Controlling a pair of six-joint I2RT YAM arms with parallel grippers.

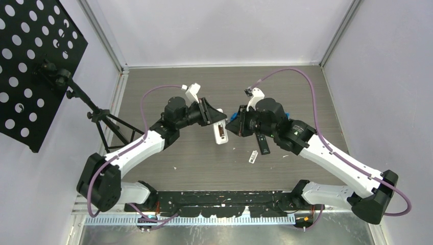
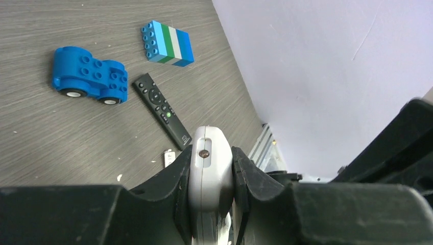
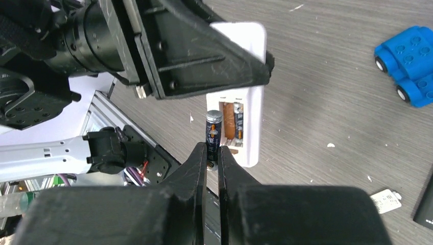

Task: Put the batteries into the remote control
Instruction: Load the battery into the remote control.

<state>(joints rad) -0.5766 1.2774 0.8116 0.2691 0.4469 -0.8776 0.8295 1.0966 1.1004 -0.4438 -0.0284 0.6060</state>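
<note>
In right gripper (image 3: 213, 153): dark battery (image 3: 213, 128), free end just beside white remote (image 3: 254, 117) compartment.

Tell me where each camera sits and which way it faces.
Top external: above and behind, looking down on the table; left arm and right arm show.
Left wrist: looks along the left hand clamping the white remote.
Right wrist: looks along the right hand holding a dark battery at that remote.
Shared: both wrist views show the blue car.
</note>
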